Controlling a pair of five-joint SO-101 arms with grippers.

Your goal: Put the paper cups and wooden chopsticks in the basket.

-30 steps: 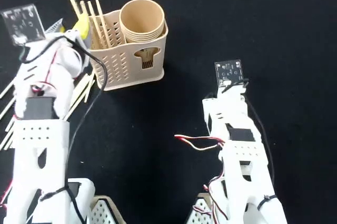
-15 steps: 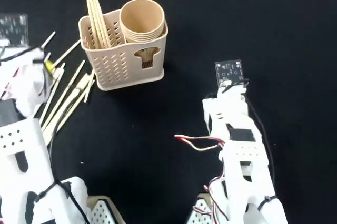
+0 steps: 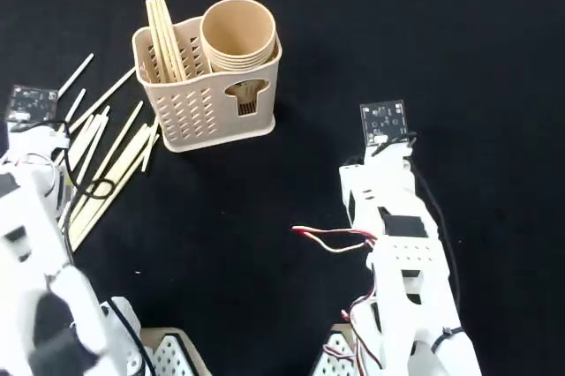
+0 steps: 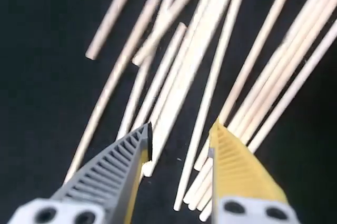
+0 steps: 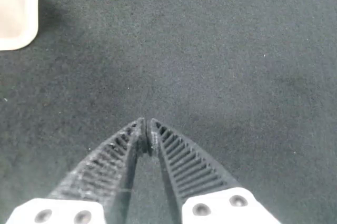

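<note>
A cream basket point(image 3: 212, 102) stands at the back of the black table. In it are stacked paper cups point(image 3: 238, 32) and several wooden chopsticks point(image 3: 163, 36) leaning upright in its left part. More loose chopsticks point(image 3: 110, 160) lie fanned on the table left of the basket. My left arm point(image 3: 26, 191) is over that pile. In the left wrist view, my left gripper point(image 4: 180, 129) is open just above the loose chopsticks point(image 4: 200, 71), holding nothing. My right gripper point(image 5: 147, 123) is shut and empty, low over bare cloth.
My right arm point(image 3: 388, 208) lies along the table's right middle, with red and yellow wires point(image 3: 331, 239) at its side. A corner of the basket point(image 5: 16, 13) shows in the right wrist view. The table's back edge runs just behind the basket.
My left arm let go of chopsticks at the basket, where they now stand, and drew back left and toward the front over the loose pile. The right arm has not moved.
</note>
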